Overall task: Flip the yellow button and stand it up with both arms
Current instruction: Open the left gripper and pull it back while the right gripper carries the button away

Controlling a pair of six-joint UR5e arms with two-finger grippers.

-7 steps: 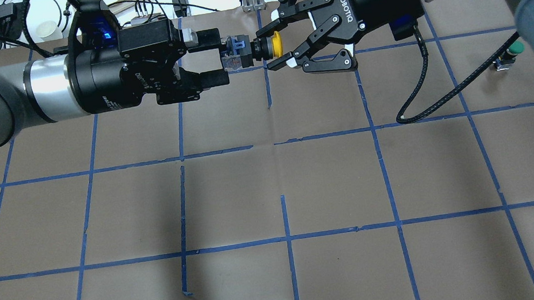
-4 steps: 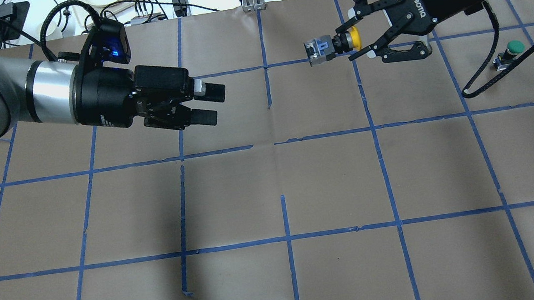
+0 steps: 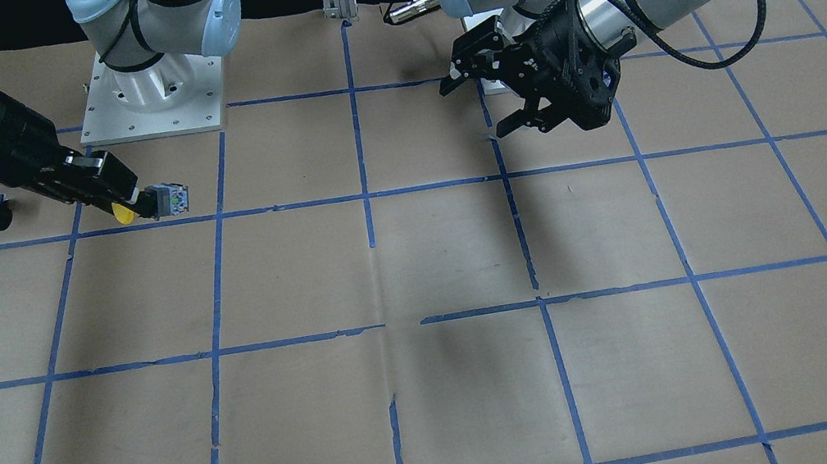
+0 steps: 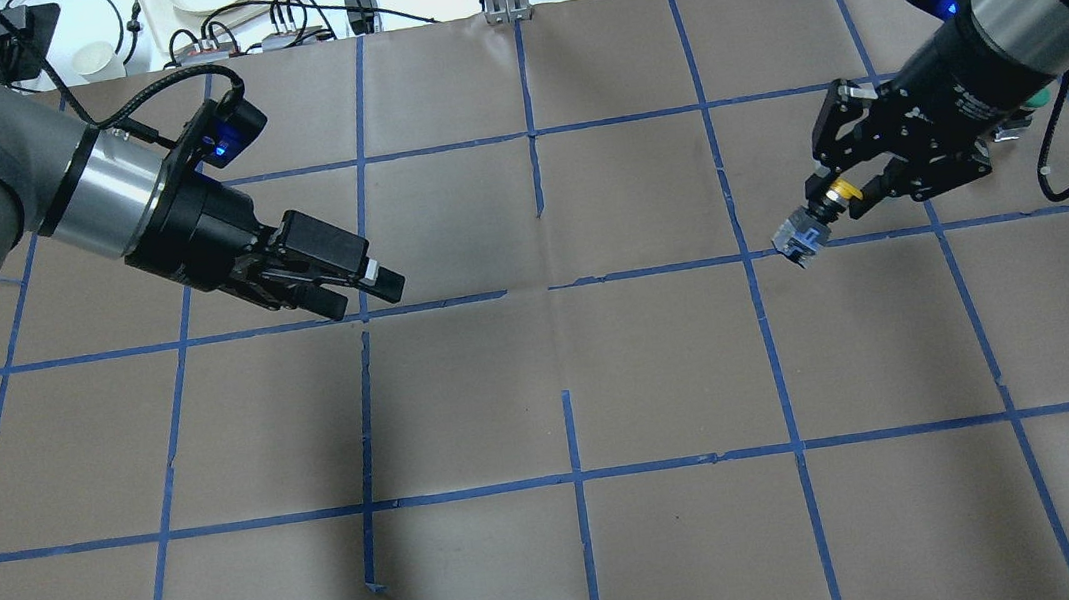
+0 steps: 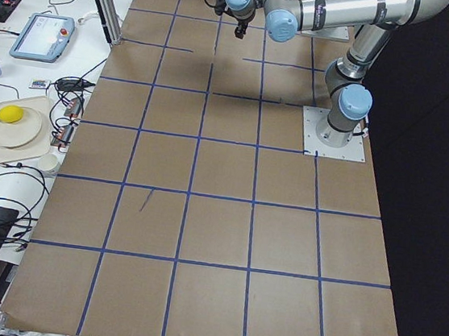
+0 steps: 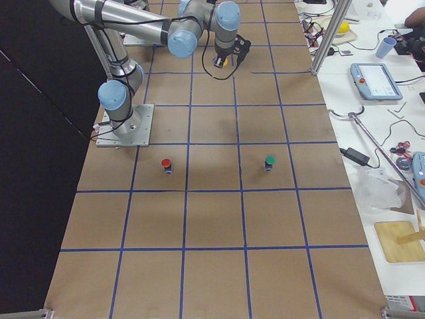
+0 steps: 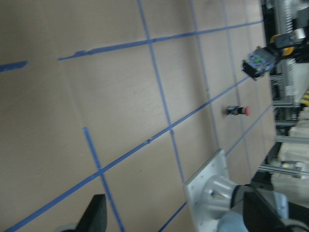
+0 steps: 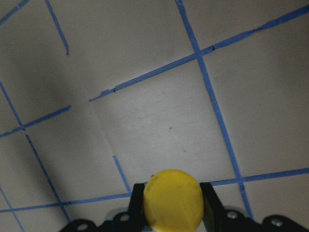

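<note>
**Above the table (image 4: 584, 556), button (image 4: 801, 235) hung base-down for standing**

At far right, the right gripper (image 4: 835, 195) pinched it at the yellow cap, terminal end tilted down, apparently so it could be stood. Left gripper (image 4: 365, 294), jaws spread and empty, hung well apart at left.
</note>
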